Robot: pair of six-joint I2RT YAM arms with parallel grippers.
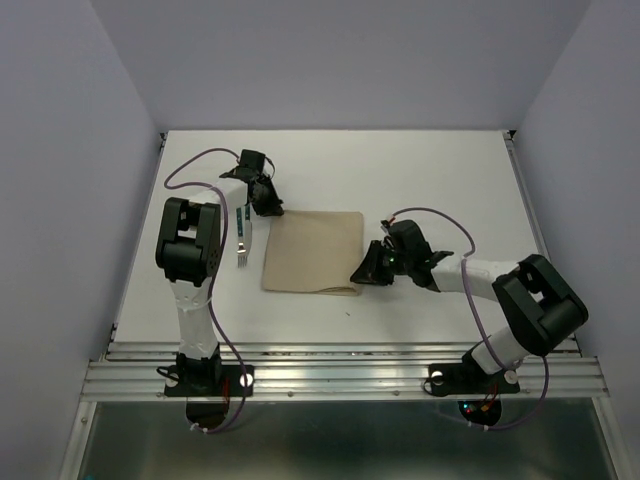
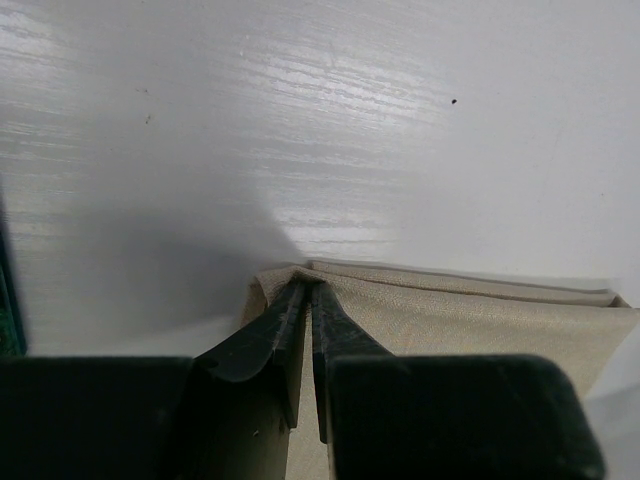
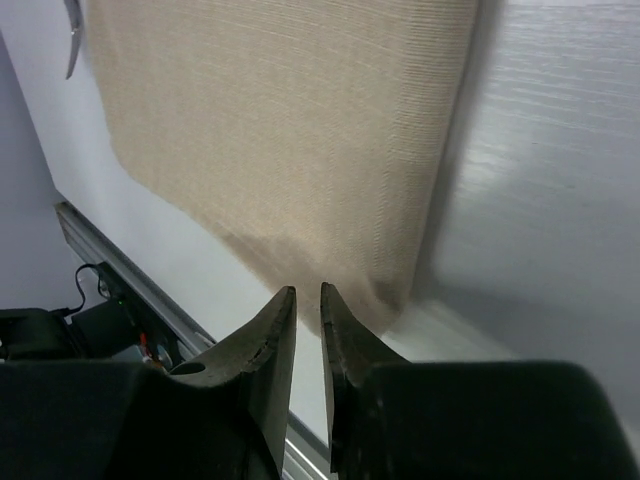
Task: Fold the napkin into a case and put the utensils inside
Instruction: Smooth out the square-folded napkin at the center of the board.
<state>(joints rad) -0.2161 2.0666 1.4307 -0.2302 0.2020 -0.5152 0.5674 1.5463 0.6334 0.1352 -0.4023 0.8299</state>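
Observation:
The beige napkin [image 1: 312,250] lies folded in the middle of the white table. My left gripper [image 1: 268,207] is at its far left corner. In the left wrist view the jaws [image 2: 305,285] are pinched shut on that bunched corner of the napkin [image 2: 450,310], whose two layers show along the edge. My right gripper [image 1: 362,275] is at the near right corner. In the right wrist view its jaws [image 3: 308,292] stand a narrow slit apart, with nothing between them, above the corner of the cloth [image 3: 280,120]. The utensils [image 1: 242,240], silver with green handles, lie left of the napkin.
A metal rail [image 1: 340,375] runs along the table's near edge, with both arm bases on it. Pale walls close in the table [image 1: 420,170] on the left, right and far sides. A silver utensil tip [image 3: 72,40] shows beyond the cloth.

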